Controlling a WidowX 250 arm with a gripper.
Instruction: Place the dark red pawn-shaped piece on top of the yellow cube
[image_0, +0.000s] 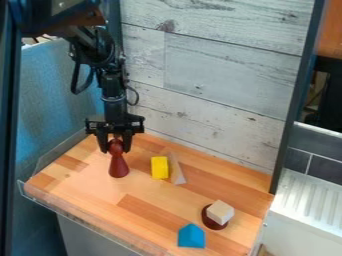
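The gripper (116, 146) hangs at the left of the wooden tabletop, pointing down, with its fingers shut on the narrow top of a dark red, pawn-shaped piece (118, 166). That piece is upright, its wide base low over or on the wood; which of these I cannot tell. To its right stands a yellow block (159, 167), with a pale, pointed wooden piece (176, 171) close beside it. Near the front right, a light wooden cube (220, 212) rests on a dark red round piece (212, 221). A blue block with a peaked top (191, 236) lies at the front edge.
The wooden tabletop (87, 188) has a clear raised rim along its left and front sides. A whitewashed plank wall (220, 80) rises behind it, and a dark upright post (290, 130) stands at the right. Beyond the post is a white ribbed surface (310, 200).
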